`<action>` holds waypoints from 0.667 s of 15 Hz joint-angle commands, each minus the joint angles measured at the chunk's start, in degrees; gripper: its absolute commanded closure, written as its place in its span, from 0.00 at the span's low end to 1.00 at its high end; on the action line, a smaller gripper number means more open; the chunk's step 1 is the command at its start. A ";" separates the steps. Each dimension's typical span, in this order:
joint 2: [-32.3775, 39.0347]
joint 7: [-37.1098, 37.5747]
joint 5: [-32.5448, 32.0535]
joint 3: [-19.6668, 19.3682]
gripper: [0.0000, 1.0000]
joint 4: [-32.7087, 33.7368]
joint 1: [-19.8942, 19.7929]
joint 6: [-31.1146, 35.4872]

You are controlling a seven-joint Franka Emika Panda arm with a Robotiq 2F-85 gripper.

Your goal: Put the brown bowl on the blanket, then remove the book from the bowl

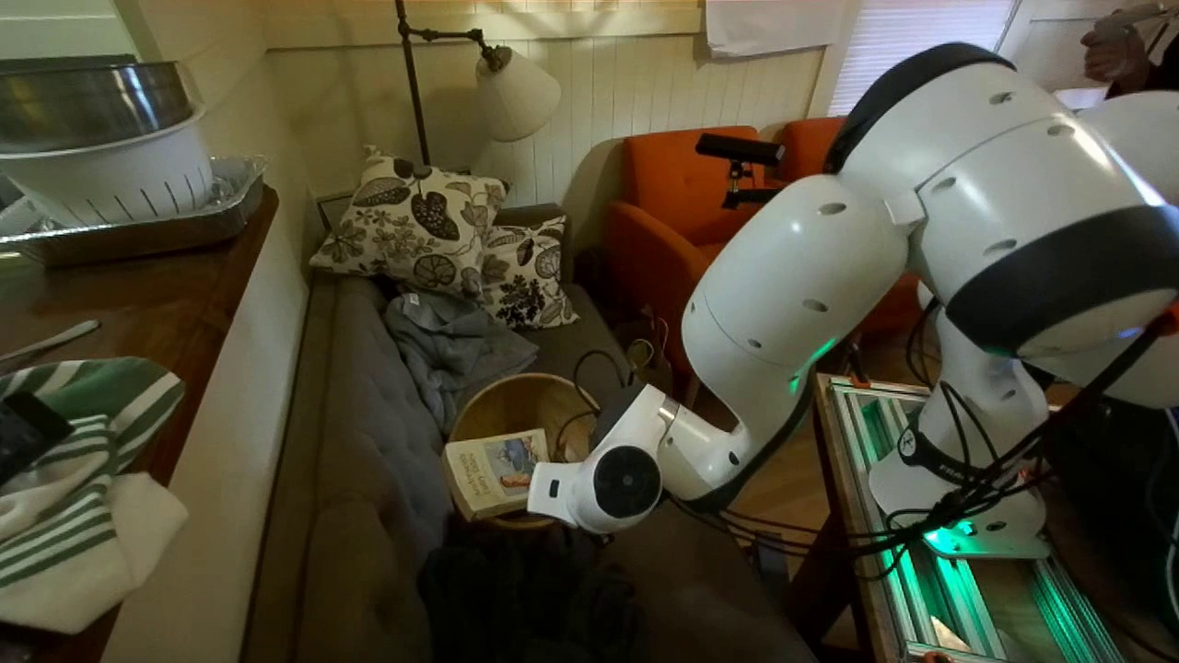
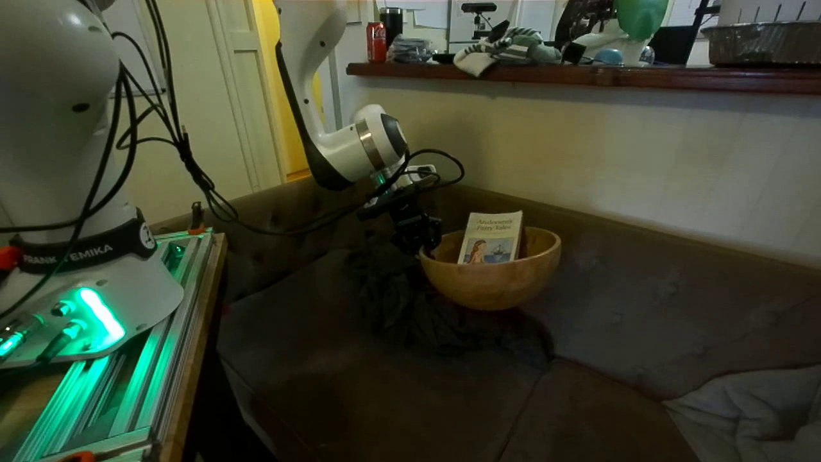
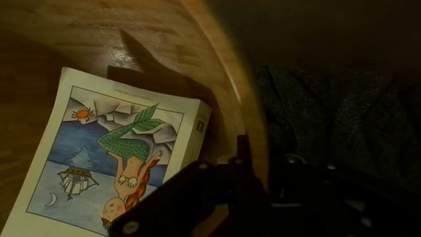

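Note:
The brown wooden bowl (image 1: 502, 405) is over the sofa and also shows in an exterior view (image 2: 490, 287); whether it touches the sofa is unclear. The book (image 2: 492, 236), with a mermaid cover, leans inside it and sticks up past the rim. My gripper (image 2: 426, 246) is at the bowl's rim. In the wrist view my gripper (image 3: 258, 149) has one finger inside and one outside the rim, shut on it; the outer finger is very dark. A grey blanket (image 1: 456, 336) lies by the pillows, and a dark cloth (image 2: 410, 298) lies below the bowl.
The sofa backrest (image 1: 341, 516) runs close behind the bowl. Patterned pillows (image 1: 419, 221) stand at the sofa's far end. A wooden ledge (image 2: 577, 77) holding kitchen things is above the sofa. Black cables (image 2: 442, 154) loop at the wrist. An orange armchair (image 1: 663, 230) stands beyond.

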 commanded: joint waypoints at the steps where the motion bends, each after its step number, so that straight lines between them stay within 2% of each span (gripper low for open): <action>1: 4.96 7.63 -4.19 -7.70 0.96 3.83 11.11 4.48; 5: 9.22 8.62 -3.62 -13.57 0.96 6.60 21.13 8.87; 8: 12.07 9.90 -1.97 -15.22 0.96 7.97 24.38 13.76; 10: 14.63 10.44 -1.58 -16.21 0.96 9.19 25.42 19.88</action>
